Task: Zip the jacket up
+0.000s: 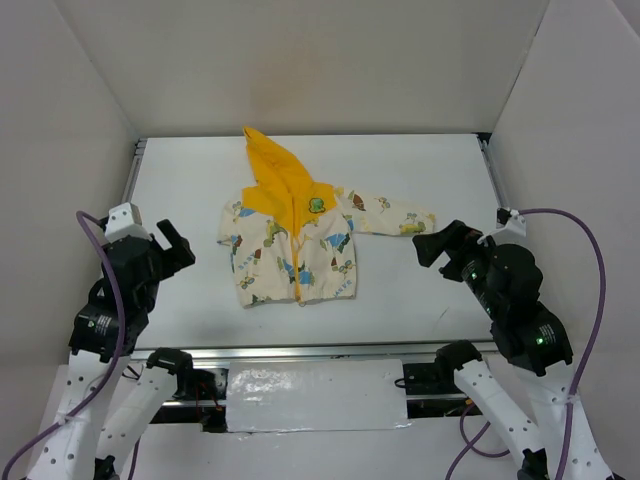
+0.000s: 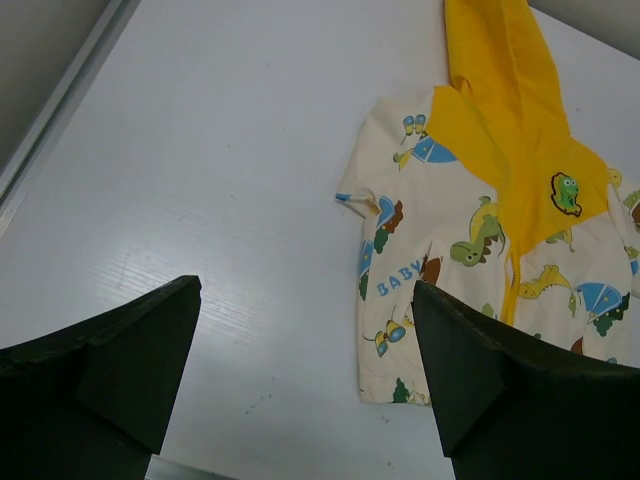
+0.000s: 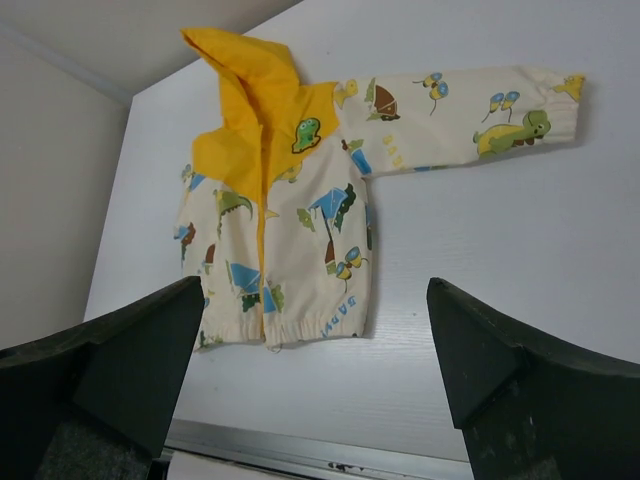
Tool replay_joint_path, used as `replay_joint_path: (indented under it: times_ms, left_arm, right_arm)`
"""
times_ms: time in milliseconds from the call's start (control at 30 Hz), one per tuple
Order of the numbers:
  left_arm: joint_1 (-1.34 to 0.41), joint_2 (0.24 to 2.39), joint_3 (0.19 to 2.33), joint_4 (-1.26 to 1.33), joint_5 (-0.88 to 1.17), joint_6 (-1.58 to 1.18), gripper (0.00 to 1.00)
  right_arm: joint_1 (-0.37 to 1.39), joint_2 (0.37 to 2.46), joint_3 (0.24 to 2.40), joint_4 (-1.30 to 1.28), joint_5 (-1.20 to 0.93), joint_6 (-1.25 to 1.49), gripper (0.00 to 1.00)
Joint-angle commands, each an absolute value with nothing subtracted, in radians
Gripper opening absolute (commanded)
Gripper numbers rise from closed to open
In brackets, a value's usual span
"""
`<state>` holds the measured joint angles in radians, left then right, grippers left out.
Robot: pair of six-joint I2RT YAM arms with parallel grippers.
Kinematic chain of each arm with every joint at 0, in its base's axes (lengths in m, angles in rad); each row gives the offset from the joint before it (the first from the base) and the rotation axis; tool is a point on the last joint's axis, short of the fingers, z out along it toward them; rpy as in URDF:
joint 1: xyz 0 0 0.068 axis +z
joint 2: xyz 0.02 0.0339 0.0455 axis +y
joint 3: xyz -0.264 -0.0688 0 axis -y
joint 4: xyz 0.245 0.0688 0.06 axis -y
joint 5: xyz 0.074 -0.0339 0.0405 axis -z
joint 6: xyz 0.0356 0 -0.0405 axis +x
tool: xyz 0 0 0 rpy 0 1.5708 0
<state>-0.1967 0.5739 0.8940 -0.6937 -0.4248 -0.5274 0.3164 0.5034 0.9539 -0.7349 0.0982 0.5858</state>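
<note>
The cream jacket (image 1: 300, 250) with cartoon prints lies flat mid-table, its yellow hood (image 1: 270, 160) pointing to the far side and one sleeve (image 1: 395, 220) stretched out to the right. Its yellow zipper strip (image 1: 299, 265) runs down the front, and a green patch (image 1: 316, 204) sits on the chest. The jacket also shows in the left wrist view (image 2: 470, 250) and the right wrist view (image 3: 300, 220). My left gripper (image 1: 172, 245) is open and empty, left of the jacket. My right gripper (image 1: 438, 243) is open and empty, right of it near the sleeve cuff.
The white table (image 1: 180, 190) is boxed in by white walls at the left, back and right. A metal rail (image 1: 320, 352) runs along the near edge, with another rail (image 1: 132, 170) at the far left side.
</note>
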Motion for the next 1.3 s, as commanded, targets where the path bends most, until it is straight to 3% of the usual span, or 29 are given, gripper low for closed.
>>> replay_joint_path:
  times_ms: [0,167,300,333,467,600,700,900,1267]
  left_arm:
    - [-0.19,0.569,0.905,-0.66,-0.417,-0.529,0.99]
    - [-0.19,0.587,0.902,-0.638,-0.324,-0.545,0.99]
    - [-0.219,0.722,0.917,-0.647,-0.192,-0.606,0.99]
    - [-0.259,0.805,0.916,-0.649,-0.199,-0.659,0.99]
    - [-0.718,1.015,0.951,-0.627,-0.49,-0.836,1.0]
    - [-0.85,1.32,1.049,-0.628,-0.569,-0.931,0.92]
    - [-0.89,1.446,1.055,-0.588,-0.566,-0.957,0.86]
    - [-0.897,1.603,1.052,-0.543,-0.558,-0.991,0.84]
    - [-0.884,1.638,0.979,-0.482,-0.542,-0.999,0.67]
  right_arm:
    - [0.319,0.492,0.985,-0.747,0.133,0.591,1.0]
    - [0.319,0.485,0.979,-0.741,0.123,0.577,1.0]
    - [0.319,0.511,0.962,-0.729,0.071,0.561,1.0]
    - [0.319,0.531,0.962,-0.73,0.054,0.56,1.0]
    - [0.321,0.598,0.963,-0.745,0.023,0.554,1.0]
    - [0.324,0.632,0.96,-0.741,0.005,0.542,1.0]
    - [0.325,0.624,0.956,-0.736,-0.017,0.535,1.0]
    - [0.33,0.609,0.927,-0.712,-0.02,0.529,1.0]
    - [0.331,0.617,0.916,-0.696,-0.032,0.523,1.0]
